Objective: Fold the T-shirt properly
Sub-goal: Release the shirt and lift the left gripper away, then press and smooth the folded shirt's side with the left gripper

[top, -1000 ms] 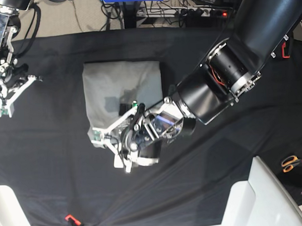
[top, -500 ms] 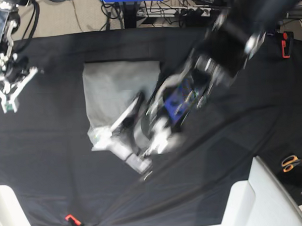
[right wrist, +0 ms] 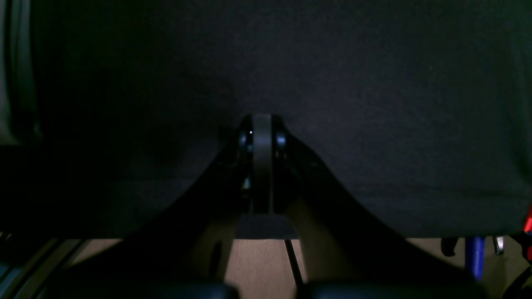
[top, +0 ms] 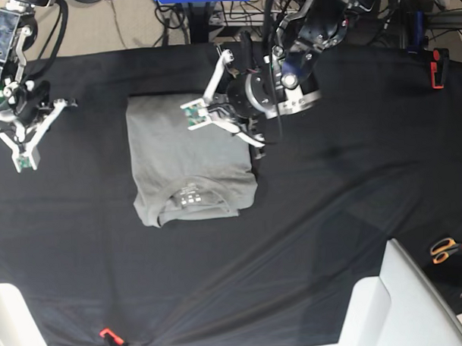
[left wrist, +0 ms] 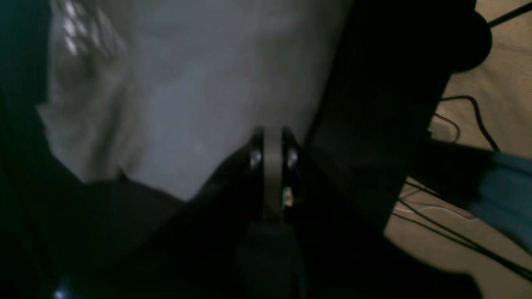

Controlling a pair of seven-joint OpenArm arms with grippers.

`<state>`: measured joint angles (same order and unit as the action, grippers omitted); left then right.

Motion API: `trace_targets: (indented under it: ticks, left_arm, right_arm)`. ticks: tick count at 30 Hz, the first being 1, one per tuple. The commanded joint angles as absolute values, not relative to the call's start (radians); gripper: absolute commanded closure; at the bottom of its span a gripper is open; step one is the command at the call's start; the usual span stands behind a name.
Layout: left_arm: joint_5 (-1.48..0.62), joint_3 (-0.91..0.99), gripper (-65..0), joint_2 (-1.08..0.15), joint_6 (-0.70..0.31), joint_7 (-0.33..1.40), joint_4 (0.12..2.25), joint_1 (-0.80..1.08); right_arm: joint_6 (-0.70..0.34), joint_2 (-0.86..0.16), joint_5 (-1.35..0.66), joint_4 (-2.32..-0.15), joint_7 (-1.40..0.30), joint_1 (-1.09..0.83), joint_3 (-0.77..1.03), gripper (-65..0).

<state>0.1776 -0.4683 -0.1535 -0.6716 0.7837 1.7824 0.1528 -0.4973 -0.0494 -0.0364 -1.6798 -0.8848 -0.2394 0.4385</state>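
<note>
The grey T-shirt (top: pixel 186 155) lies folded into a rectangle on the black tablecloth (top: pixel 330 185), its neckline with small white label marks at the near edge. My left gripper (top: pixel 191 114) hovers over the shirt's far right part with its jaws shut and nothing between them. In the left wrist view this gripper (left wrist: pixel 272 133) is closed, with the blurred T-shirt (left wrist: pixel 199 83) behind it. My right gripper (top: pixel 22 162) is shut over bare cloth, well left of the shirt. The right wrist view has the right gripper (right wrist: pixel 262 121) closed above the tablecloth (right wrist: pixel 374 83).
Orange-handled scissors (top: pixel 446 249) lie at the right edge. A red clamp (top: pixel 437 71) grips the cloth at the far right, a red clip (top: pixel 107 334) at the near edge. White moulded parts (top: pixel 402 304) fill the near right corner. Cables run behind the table.
My left arm swung from the shirt's near edge up to its far right part, and its jaws went from open to shut. The shirt's neckline is uncovered. My right gripper shifted slightly.
</note>
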Motion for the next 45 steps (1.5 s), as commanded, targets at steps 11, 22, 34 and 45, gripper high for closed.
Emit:
trace_targets:
  ticks: [11, 22, 34, 45]
  left_arm:
    - [0.171, -0.469, 0.0, -0.156, -0.584, 0.74, 1.784, 0.122]
    - [0.173, -0.435, 0.0, -0.157, -0.582, 0.745, 1.627, 0.124]
    - [0.173, -0.433, 0.0, -0.163, -0.582, 0.811, 1.687, 0.127]
    - [0.173, -0.44, 0.0, -0.125, -0.582, 0.892, 1.69, 0.035]
  right_arm:
    - [-0.499, -0.061, -0.038, -1.698, -0.872, -0.262, 0.444, -0.2]
    - [-0.501, -0.062, -0.038, -1.698, -0.872, -0.263, 0.447, -0.2]
    - [-0.501, -0.062, -0.038, -1.699, -0.872, -0.263, 0.447, -0.2]
    - [-0.501, -0.061, -0.038, -1.699, -0.872, -0.259, 0.444, -0.2]
